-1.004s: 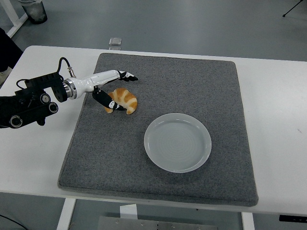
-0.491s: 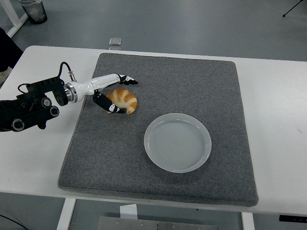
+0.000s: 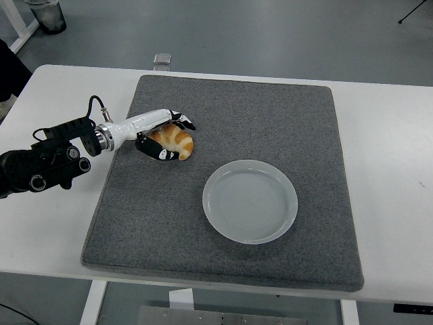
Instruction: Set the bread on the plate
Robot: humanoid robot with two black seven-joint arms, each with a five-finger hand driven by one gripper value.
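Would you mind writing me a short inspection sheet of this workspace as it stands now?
Surface: white table with a grey mat laid flat on it.
Job's things: bread on the mat, left of and beyond the plate; plate bare.
Clutter: nothing seen on the table.
Hands: left hand curled around the bread; right hand not in view.
Cables: black cable looping from the left wrist.
Surroundings: grey floor; bin at top left; small clear object beyond the table's far edge.

White table [image 3: 399, 156]; grey mat [image 3: 270, 122] flat on it, covering middle.
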